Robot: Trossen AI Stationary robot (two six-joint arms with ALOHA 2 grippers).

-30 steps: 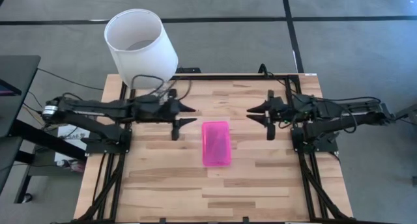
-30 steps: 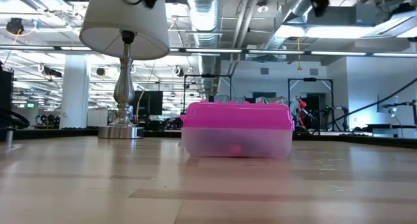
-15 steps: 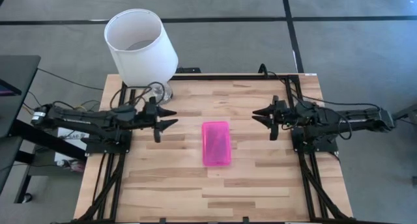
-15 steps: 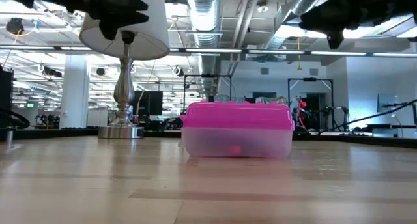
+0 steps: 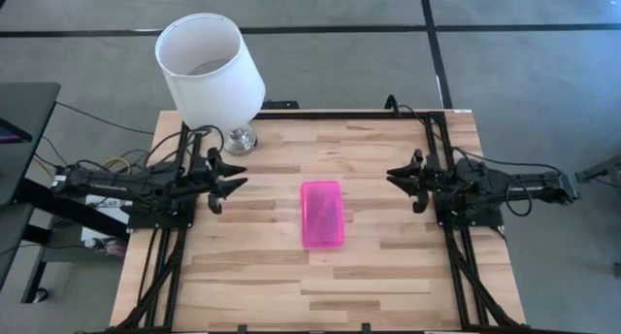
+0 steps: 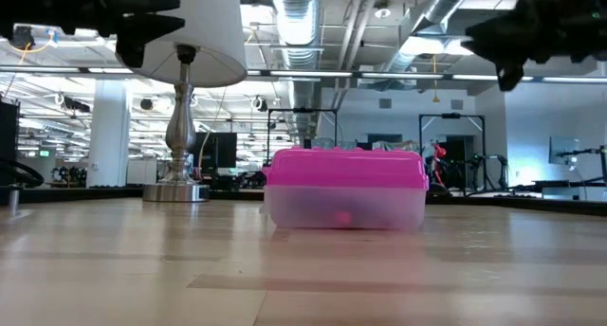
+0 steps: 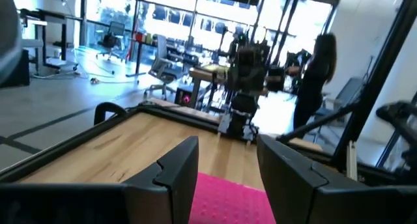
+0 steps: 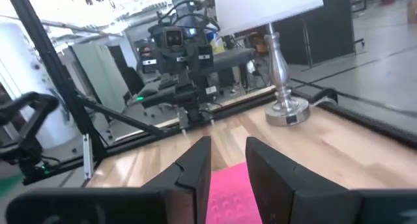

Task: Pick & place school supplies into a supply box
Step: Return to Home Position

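High view: the supply box [image 5: 322, 214], lid shut, is being shown lying flat at the middle of the desk [image 5: 388, 276], its long axis running crosswise to the line joining the two arms. The left gripper [image 5: 238, 175] and the right gripper [image 5: 394, 173] are being held well apart from it on either side, raised above the desk and pointing inward; neither is being placed clearly nearer. The box is lying between and below them, a little toward the desk edge away from the lamp [image 5: 209, 67]. In both wrist views the jaws are being held apart and empty, the left pair wider. With the lid shut, no further reach is judged necessary.
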